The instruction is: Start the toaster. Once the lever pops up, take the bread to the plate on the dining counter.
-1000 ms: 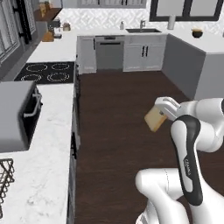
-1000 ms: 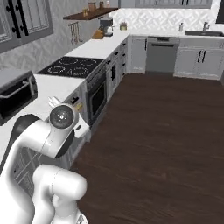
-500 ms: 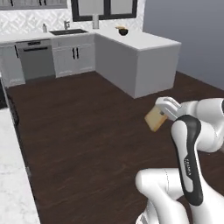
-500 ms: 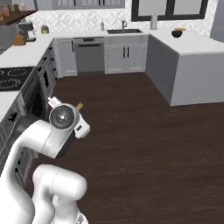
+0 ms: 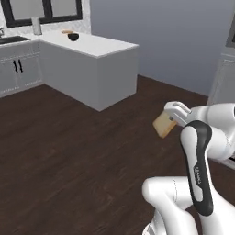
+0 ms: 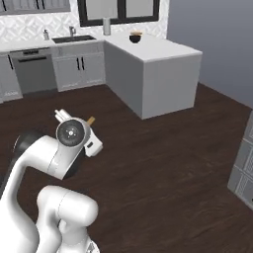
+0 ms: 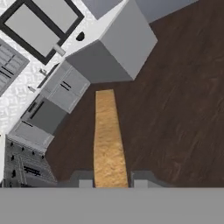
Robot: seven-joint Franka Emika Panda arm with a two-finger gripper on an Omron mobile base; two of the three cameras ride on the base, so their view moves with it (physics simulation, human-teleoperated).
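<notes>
My gripper (image 5: 173, 118) is shut on the bread (image 5: 162, 125), a tan slice with a golden crust held over the dark wood floor. In the hand view the bread (image 7: 107, 140) runs edge-on up from between the fingertips of the gripper (image 7: 109, 181). From the right base view a corner of the bread (image 6: 91, 120) peeks past the hand. Ahead stands the dining counter (image 5: 98, 46), white on top with grey side panels, also in the right base view (image 6: 158, 49). At its far end a small orange-brown plate (image 5: 67, 31) lies behind a black bowl (image 5: 73, 36). The toaster and its lever are out of view.
Grey cabinets with a sink (image 6: 73, 38) and a dishwasher (image 6: 30, 71) line the back wall under a window. A grey cabinet (image 6: 243, 165) stands at the right edge. Open wood floor (image 5: 78, 151) lies between me and the counter.
The whole picture has swung: the base has turned, the stove and worktop have left the view, and the dining counter now lies ahead. The bread stays in the gripper.
</notes>
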